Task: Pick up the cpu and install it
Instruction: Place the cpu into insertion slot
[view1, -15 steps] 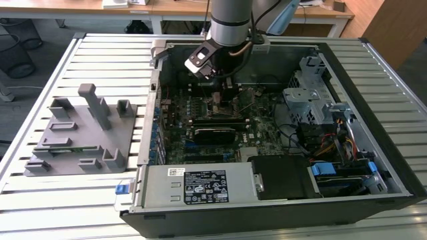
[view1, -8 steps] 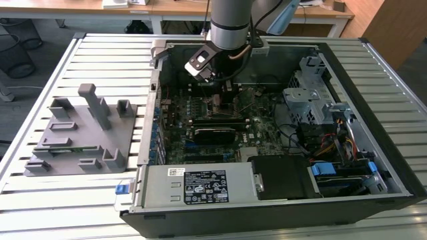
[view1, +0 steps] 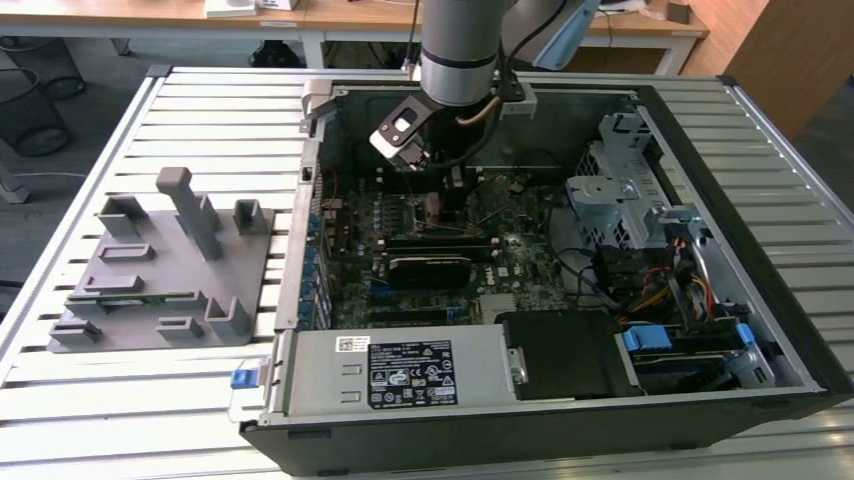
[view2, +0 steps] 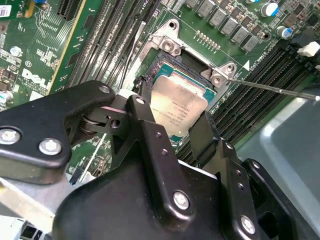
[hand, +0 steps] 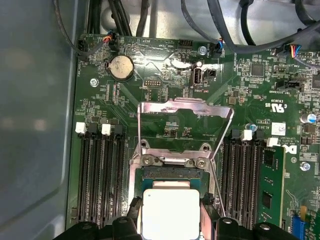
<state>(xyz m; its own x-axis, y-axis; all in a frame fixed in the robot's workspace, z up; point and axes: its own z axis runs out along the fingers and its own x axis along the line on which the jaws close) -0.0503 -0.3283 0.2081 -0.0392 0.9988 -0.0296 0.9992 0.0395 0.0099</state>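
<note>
- We see the arm's black two-fingered gripper (view1: 455, 205) reaching down into the open black metal computer case (view1: 747, 130). In the exterior view it hangs over the green motherboard (view1: 514, 255).
- In both wrist views the gripper (view2: 172, 111) (hand: 170, 210) is clamped on the cpu (view2: 179, 106) (hand: 170, 212), a flat square chip with a silver-grey metal top. One black finger (view2: 152, 137) presses against each of two opposite edges.
- The cpu lies level over the square black-framed socket (hand: 172, 173). We cannot tell whether it rests fully in it.
- The socket's silver metal load plate (hand: 185, 107) stands swung open on the side of the socket away from the gripper.
- Long black memory slots (hand: 97, 175) run on both sides of the socket, and a long green memory stick (hand: 270, 187) sits in one of them.
- On the white slatted table (view1: 134, 400), a grey plastic fixture tray (view1: 147, 280) lies to the exterior view's left of the case.
</note>
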